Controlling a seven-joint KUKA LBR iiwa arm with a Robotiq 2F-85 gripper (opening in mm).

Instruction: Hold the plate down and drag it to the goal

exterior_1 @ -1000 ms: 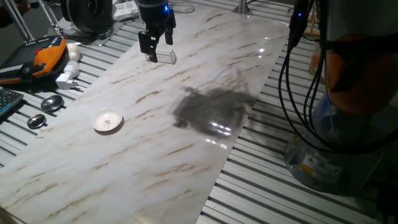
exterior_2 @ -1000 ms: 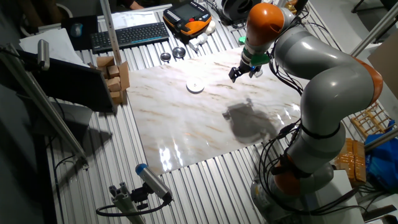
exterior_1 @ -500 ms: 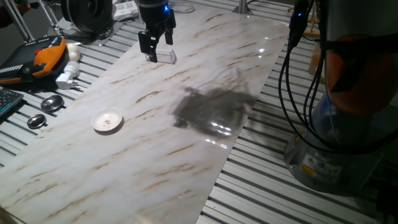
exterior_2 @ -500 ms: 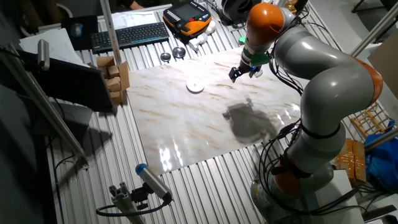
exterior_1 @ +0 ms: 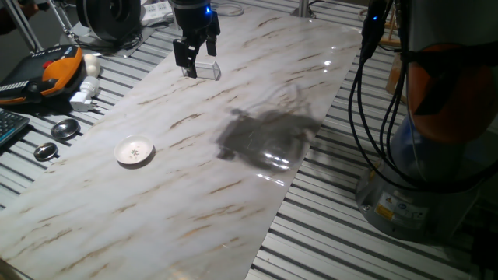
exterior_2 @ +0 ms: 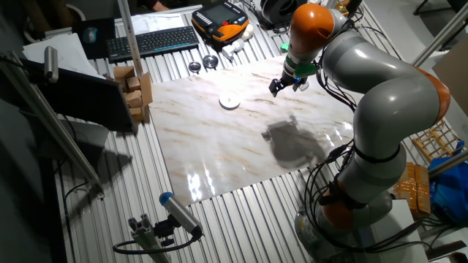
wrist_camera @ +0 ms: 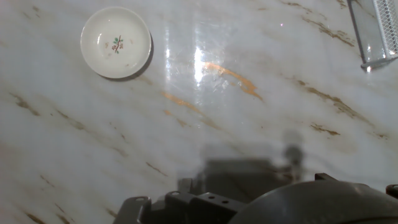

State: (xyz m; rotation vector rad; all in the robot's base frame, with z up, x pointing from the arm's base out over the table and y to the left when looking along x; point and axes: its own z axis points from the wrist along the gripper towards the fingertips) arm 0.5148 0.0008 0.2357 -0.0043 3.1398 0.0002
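Pincer [exterior_1: 192,58] hangs fingers-down over the far end of the marbled table [exterior_1: 233,163], holding nothing, fingers parted. Just beside it glints the clear-plastic goal [exterior_1: 210,71]. The plate [exterior_1: 135,150], small, round, white, lies well apart, near the left edge.

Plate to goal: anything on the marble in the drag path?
Nothing visible. The plate sits alone on the marble table, and the stretch up to the goal is bare slab. The gripper hangs by the goal, away from the plate. The two metal discs lie off the slab.
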